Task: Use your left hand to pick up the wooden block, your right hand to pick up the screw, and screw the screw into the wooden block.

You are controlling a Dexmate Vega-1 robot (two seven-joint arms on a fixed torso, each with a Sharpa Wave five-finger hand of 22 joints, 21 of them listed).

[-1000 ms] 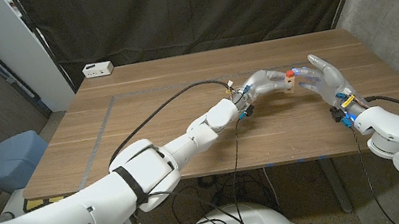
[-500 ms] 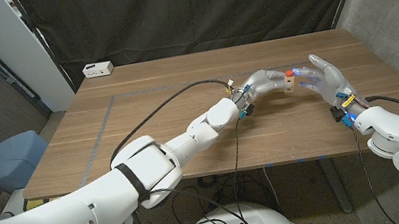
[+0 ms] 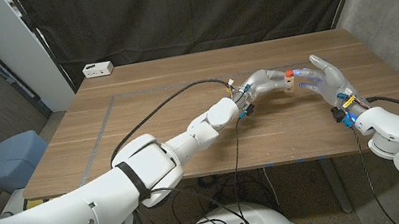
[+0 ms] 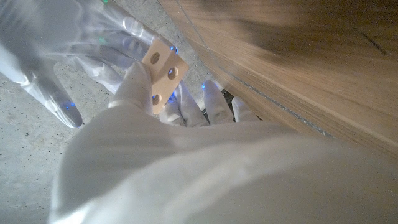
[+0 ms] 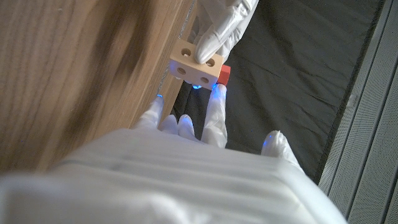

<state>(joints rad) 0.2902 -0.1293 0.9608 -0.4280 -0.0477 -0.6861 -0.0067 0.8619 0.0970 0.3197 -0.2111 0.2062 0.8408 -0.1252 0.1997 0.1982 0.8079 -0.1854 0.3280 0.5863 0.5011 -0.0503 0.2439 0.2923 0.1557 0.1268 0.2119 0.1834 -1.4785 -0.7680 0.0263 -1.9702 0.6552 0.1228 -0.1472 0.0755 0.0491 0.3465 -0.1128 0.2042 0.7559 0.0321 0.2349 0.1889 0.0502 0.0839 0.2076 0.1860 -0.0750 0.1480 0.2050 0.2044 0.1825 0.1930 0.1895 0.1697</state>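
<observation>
Two robot hands: left robot hand (image 3: 263, 80) gripping wooden block (image 3: 287, 82), right robot hand (image 3: 324, 80) open beside red screw (image 3: 289, 74).

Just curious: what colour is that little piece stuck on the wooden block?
Red; the screw on the pale wooden block shows best in the right wrist view.
</observation>
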